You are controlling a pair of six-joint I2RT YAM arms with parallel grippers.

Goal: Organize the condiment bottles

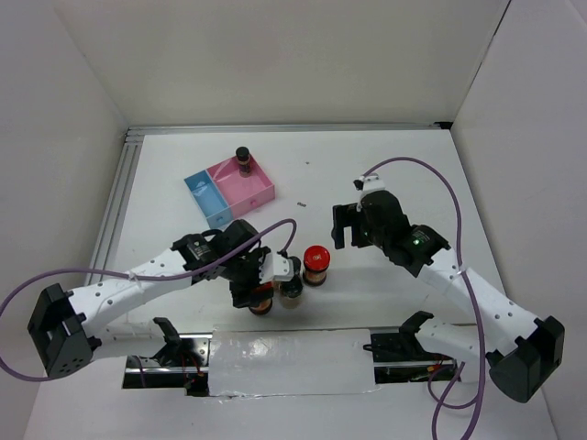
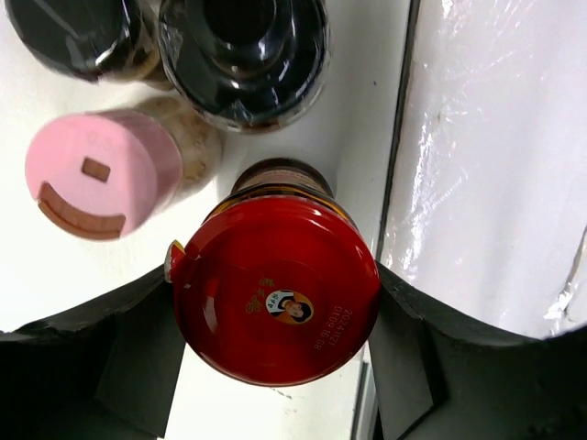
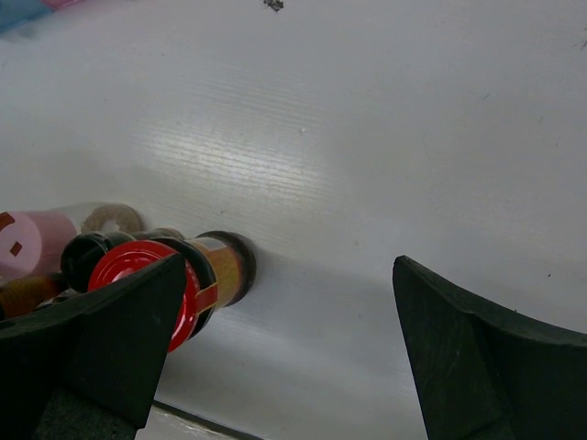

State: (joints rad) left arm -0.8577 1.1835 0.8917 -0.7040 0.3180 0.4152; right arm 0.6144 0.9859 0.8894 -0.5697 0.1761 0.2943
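Left wrist: red-lidded jar (image 2: 275, 275) stands upright, centred between left gripper (image 2: 273, 302) jaws, which are mostly open and pressing both its sides. Right gripper (image 3: 289, 266) gapes wide, empty, farther off.

Bright, even light from above; crisp overview, softer right wrist view.
The white table (image 1: 385, 165) and walls are evenly lit, with only short, soft shadows under the arms. The clear film (image 1: 289, 353) at the near edge glares, most strongly in the left wrist view. There the red jar (image 2: 275, 293) is sharp, with sheen on its lid, and the black caps (image 2: 243, 55) glint. In the right wrist view the near fingers (image 3: 477, 357) and the jars (image 3: 138, 270) are blurred.
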